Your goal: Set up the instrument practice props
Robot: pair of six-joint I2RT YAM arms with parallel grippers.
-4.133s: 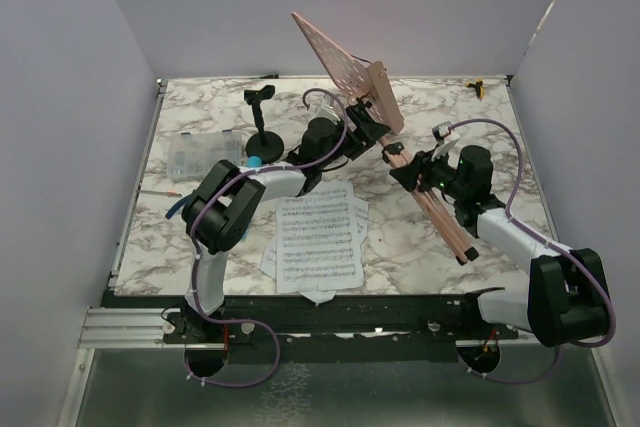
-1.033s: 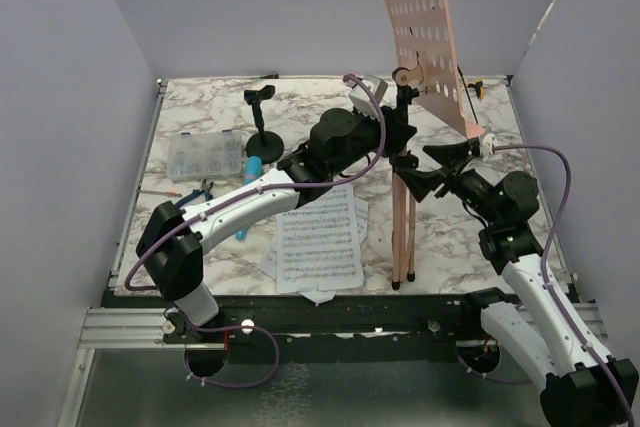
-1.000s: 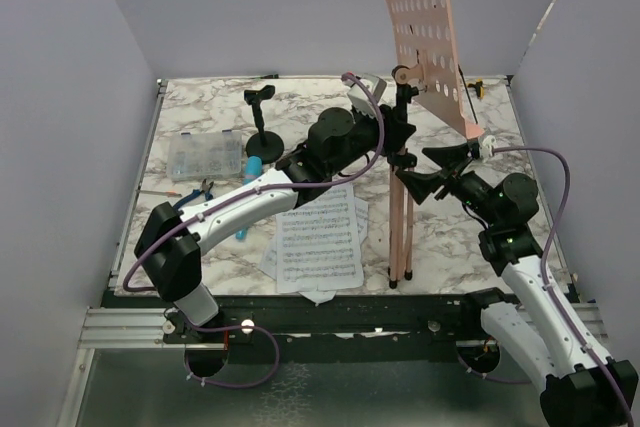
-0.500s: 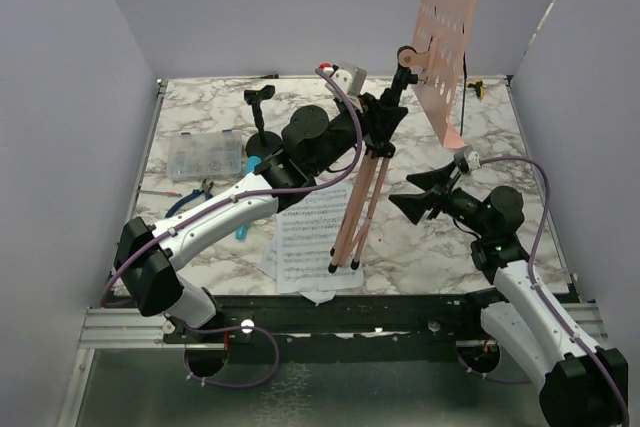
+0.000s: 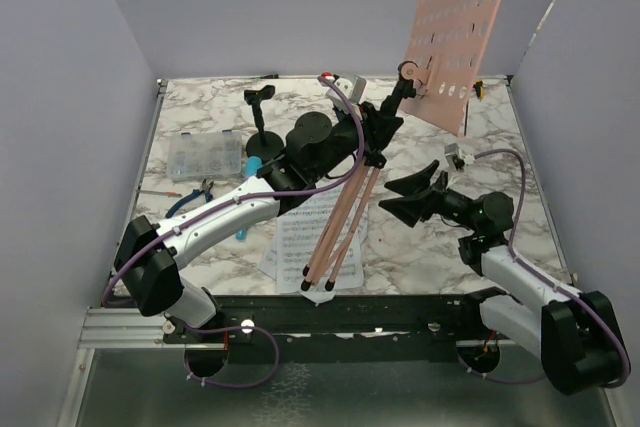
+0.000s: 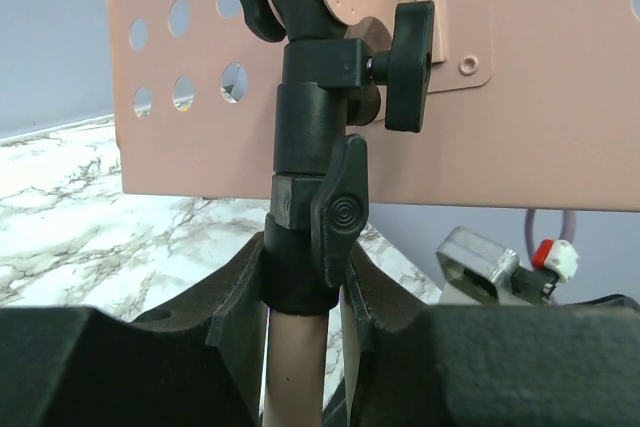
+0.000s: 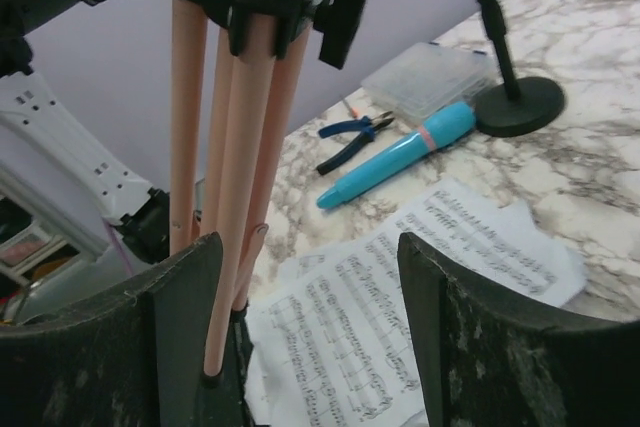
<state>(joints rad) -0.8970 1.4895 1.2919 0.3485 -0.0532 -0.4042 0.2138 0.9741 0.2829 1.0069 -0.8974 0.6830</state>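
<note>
My left gripper (image 5: 373, 135) is shut on the black collar (image 6: 305, 267) at the top of the pink music stand's pole and holds the stand tilted. The hole-punched panel (image 5: 462, 32) is high at the back right. The tripod legs (image 5: 335, 227) are folded together and slant down toward the front edge, over the white sheet-music pages (image 5: 290, 239). My right gripper (image 5: 405, 192) is open and empty, just right of the legs (image 7: 235, 137). The blue toy microphone (image 7: 400, 154) lies by the black mic stand (image 5: 262, 125).
A clear compartment box (image 5: 205, 154) sits at the left, with blue-handled pliers (image 5: 198, 188) in front of it. A small yellow-and-black object (image 5: 478, 88) lies at the back right corner. Grey walls close in the table on three sides.
The left arm has swung the stand's feet further left and toward the front edge, and the panel has turned broadside. The right gripper stays open and has shifted left.
</note>
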